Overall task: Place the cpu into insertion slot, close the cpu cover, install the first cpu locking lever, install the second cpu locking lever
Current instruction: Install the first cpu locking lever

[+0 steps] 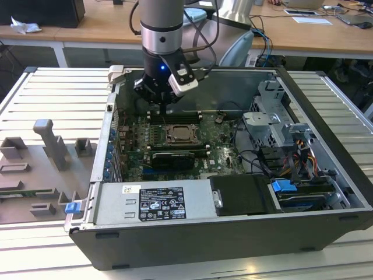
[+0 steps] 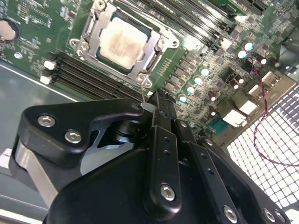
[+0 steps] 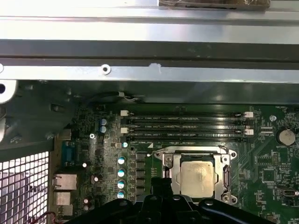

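The arm point(image 1: 160, 26) comes straight down from above into the open case point(image 1: 326, 175), its wrist vertical, and the gripper point(image 1: 164, 100) hangs over the far part of the board point(image 1: 224, 154), just behind the socket as the exterior view shows it. In the second wrist view the gripper point(image 2: 158, 99) has its black fingers point(image 2: 163, 119) pressed together, and a thin wire-like lever point(image 2: 143, 91) rises from the corner of the cover to their tip. I cannot tell if the fingers really pinch it or only touch it.

The cpu point(image 2: 122, 41) lies flat in the slot point(image 2: 150, 50), its pale metal top facing up, with the cover point(image 2: 164, 43) closed down around it as a silver frame. The chip is square, so it has no clear long axis; its edges run parallel to the memory slots point(image 3: 184, 125), which lie just beside the socket on the side toward the case wall. In the first wrist view the cpu point(image 3: 198, 176) sits in the cover point(image 3: 166, 169), close above the gripper's dark body.

Nearest to the exterior camera, the power supply point(image 1: 154, 201) carries a black label point(image 1: 161, 203) with white print, too small to make out. A black card point(image 1: 170, 158) lies between it and the socket. Beyond the case, desks point(image 1: 303, 29) stand in the background.
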